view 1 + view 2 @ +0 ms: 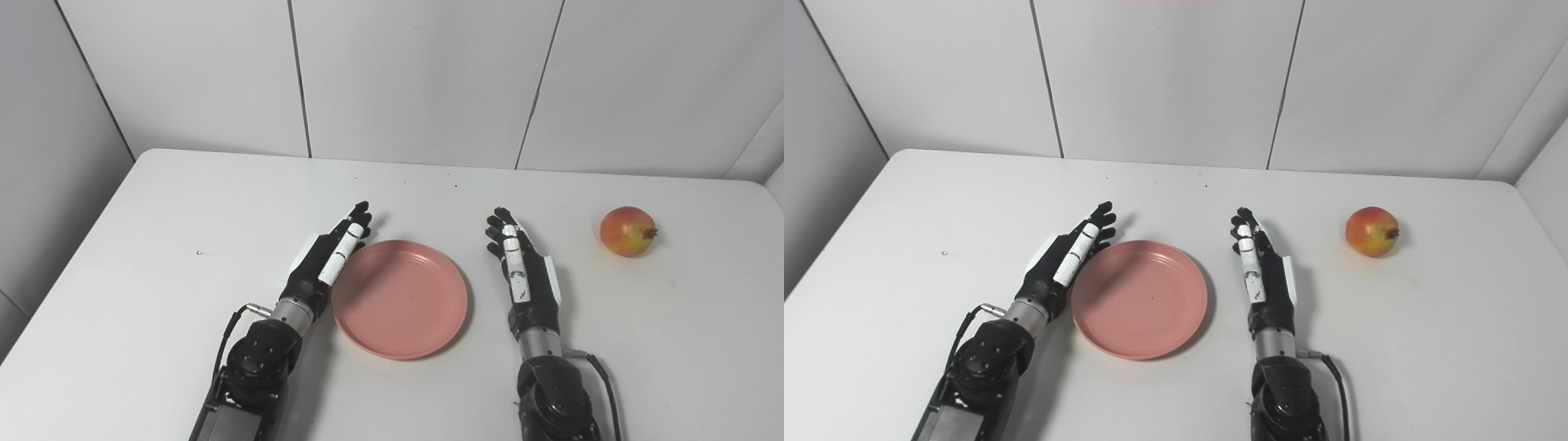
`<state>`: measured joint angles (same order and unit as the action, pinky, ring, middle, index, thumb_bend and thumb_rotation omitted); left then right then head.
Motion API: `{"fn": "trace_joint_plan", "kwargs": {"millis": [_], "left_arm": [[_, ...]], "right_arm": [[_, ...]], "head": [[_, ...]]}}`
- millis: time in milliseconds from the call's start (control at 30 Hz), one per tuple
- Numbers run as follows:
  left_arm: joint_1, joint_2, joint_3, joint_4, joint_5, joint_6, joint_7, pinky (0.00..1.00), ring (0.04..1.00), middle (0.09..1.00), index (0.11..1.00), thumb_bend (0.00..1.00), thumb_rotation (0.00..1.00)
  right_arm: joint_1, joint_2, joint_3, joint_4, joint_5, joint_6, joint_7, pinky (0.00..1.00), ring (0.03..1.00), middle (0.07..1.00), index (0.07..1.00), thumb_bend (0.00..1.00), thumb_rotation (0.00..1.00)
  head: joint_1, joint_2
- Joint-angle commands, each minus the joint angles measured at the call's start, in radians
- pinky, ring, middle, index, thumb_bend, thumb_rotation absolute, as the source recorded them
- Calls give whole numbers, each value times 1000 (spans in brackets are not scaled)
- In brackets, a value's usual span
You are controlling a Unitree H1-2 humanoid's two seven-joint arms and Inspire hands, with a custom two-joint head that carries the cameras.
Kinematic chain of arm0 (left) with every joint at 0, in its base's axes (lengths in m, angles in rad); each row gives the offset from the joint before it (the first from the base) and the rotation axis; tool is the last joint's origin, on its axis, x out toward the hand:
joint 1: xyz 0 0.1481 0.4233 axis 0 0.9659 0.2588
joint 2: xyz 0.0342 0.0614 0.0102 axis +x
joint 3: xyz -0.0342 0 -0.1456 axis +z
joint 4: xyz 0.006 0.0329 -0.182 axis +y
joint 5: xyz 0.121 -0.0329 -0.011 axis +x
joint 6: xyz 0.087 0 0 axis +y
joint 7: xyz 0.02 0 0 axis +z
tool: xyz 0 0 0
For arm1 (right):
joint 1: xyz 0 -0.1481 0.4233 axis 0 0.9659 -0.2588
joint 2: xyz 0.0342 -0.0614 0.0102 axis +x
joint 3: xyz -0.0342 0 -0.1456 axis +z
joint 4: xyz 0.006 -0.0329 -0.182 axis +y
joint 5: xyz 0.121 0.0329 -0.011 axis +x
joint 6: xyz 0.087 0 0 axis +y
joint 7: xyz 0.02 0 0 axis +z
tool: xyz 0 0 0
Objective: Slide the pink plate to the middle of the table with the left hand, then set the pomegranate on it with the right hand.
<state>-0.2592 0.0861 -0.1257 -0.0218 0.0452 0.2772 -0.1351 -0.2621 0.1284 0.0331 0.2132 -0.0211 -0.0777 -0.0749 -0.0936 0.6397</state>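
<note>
I'm seeing the smooth white table (153,257) carrying the round, shallow pink plate (401,300) near its middle. My left hand (327,257) is lying flat against the plate's left rim, fingers spread and holding nothing. My right hand (523,269) is resting empty and spread just right of it, with the glossy round pomegranate (626,231) sitting well apart, far right.

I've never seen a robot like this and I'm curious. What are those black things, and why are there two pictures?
Those are a robot's two arms, each ending in a hand with fingers. The two pictures come from cameras side by side on its head, like two eyes, so they show the same scene. On the white table lies an empty pink plate. The left hand rests open against the plate's left edge. The right hand is open too, beside the plate, holding nothing. A pomegranate sits further right, untouched.
</note>
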Motion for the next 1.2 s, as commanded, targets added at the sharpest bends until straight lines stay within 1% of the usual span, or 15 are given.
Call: {"fn": "trace_joint_plan", "kwargs": {"millis": [0, 133, 200, 267, 333, 500, 667, 700, 800, 900, 933, 1033, 1100, 1133, 1167], "left_arm": [[-12, -8, -3, -19, 0, -30, -3, 914, 942, 956, 958, 602, 1000], [-11, -8, 1, -11, 0, -33, 0, 907, 938, 955, 956, 604, 1000], [-12, -4, 0, -7, 1, -40, -2, 908, 939, 957, 958, 605, 1000], [-13, 0, -3, -5, 4, -49, -5, 911, 941, 957, 958, 597, 1000], [-13, 0, -3, -6, 4, -50, -5, 911, 941, 957, 959, 590, 1000], [-14, -2, -4, -5, 5, -52, -3, 913, 941, 957, 958, 589, 1000], [-13, -3, -2, -1, 1, -55, -4, 917, 942, 956, 958, 597, 1000], [-13, -3, -2, -1, 1, -56, -3, 919, 943, 957, 959, 598, 1000], [-11, -4, 0, 1, -1, -60, -3, 914, 940, 954, 956, 597, 1000], [-9, -2, 4, -5, -1, -47, -1, 910, 936, 951, 953, 598, 1000], [-8, -2, 6, -7, -3, -43, -2, 911, 937, 953, 954, 597, 1000], [-6, 8, 9, -1, -10, -60, -12, 914, 942, 958, 960, 591, 1000], [-4, 16, 9, -1, -11, -66, -20, 919, 945, 960, 961, 602, 1000], [-2, 20, 10, -2, -12, -69, -25, 920, 946, 960, 962, 603, 1000], [-1, 23, 12, -2, -13, -71, -28, 920, 946, 962, 964, 601, 1000]], "right_arm": [[13, -5, 2, 1, -1, -8, 8, 891, 876, 872, 868, 533, 938], [13, -5, 4, 2, -6, -12, 3, 896, 868, 869, 866, 513, 951], [13, -5, 6, 4, -12, -24, 0, 895, 867, 869, 864, 518, 949], [14, -4, 6, 7, -21, -48, -8, 886, 865, 867, 861, 499, 933], [14, -6, 8, 7, -42, -73, -22, 878, 868, 870, 862, 487, 929], [20, -8, 15, -20, -119, -91, -72, 854, 870, 873, 876, 496, 932], [21, -12, 20, -39, -200, -136, -138, 842, 866, 864, 866, 490, 892], [22, -15, 20, -47, -212, -139, -146, 842, 867, 865, 866, 490, 889], [24, -19, 21, -65, -238, -146, -164, 856, 871, 869, 874, 534, 846], [20, -23, 18, -86, -278, -130, -189, 852, 872, 870, 873, 554, 818], [18, -24, 15, -91, -293, -122, -200, 831, 870, 871, 872, 563, 821], [13, -40, 8, -97, -334, -129, -230, 807, 861, 871, 871, 579, 839], [8, -50, 4, -100, -345, -131, -238, 841, 882, 879, 877, 577, 811], [3, -55, 0, -98, -345, -129, -241, 839, 885, 880, 877, 580, 797], [0, -57, -2, -96, -345, -128, -242, 821, 888, 885, 879, 603, 782]], "head": [[-4, -2], [-10, -7], [-12, -8], [-14, -8], [-17, -9], [-20, -10], [-22, -10], [-25, -11], [-30, -13], [-60, -20], [-60, -20], [-84, -27], [-101, -31], [-120, -36], [-124, -36]]}}
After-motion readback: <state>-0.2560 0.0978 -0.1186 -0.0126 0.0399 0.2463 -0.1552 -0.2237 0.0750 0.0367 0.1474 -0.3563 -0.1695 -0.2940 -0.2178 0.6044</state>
